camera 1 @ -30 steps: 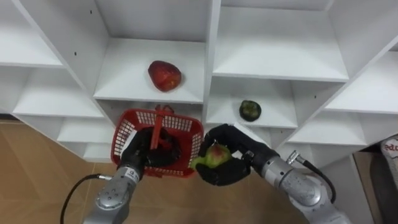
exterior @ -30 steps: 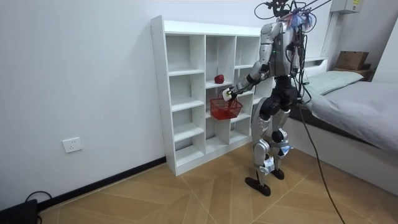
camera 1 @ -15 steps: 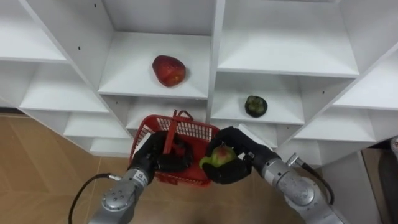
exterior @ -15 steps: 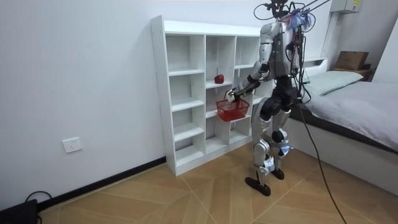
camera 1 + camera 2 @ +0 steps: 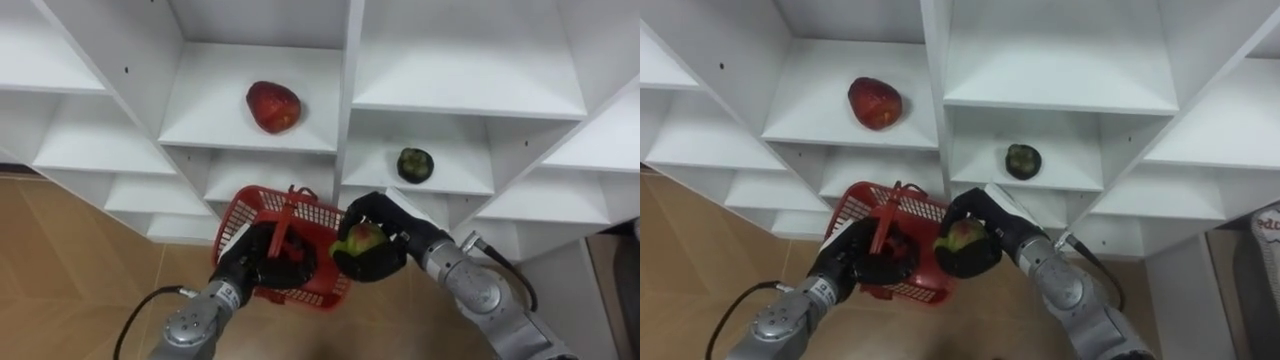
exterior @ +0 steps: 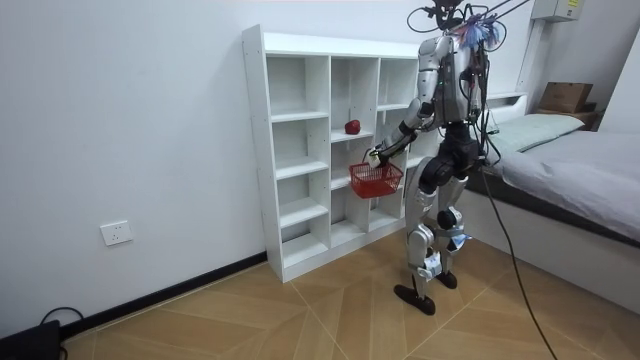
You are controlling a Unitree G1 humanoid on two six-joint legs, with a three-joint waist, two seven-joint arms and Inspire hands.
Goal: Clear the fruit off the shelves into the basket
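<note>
On a wooden parquet floor (image 6: 300, 310), a white compartmented closet (image 5: 345, 100) is faced. A red plastic mesh basket (image 5: 248, 208) is gripped by the left hand (image 5: 262, 262), and a green-red fruit (image 5: 364, 240) is clasped in the right hand (image 5: 388, 265) at its rim. The basket has been drawn closer to the fruit.

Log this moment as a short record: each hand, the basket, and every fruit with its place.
left hand: shut on the handle of the red basket, held in front of the lower shelves
right hand: shut on a green-red fruit, at the basket's right edge
red fruit: on a shelf of the white closet, left of the upright divider
dark fruit: on a lower shelf, right of the divider
robot: stands facing the closet
</note>
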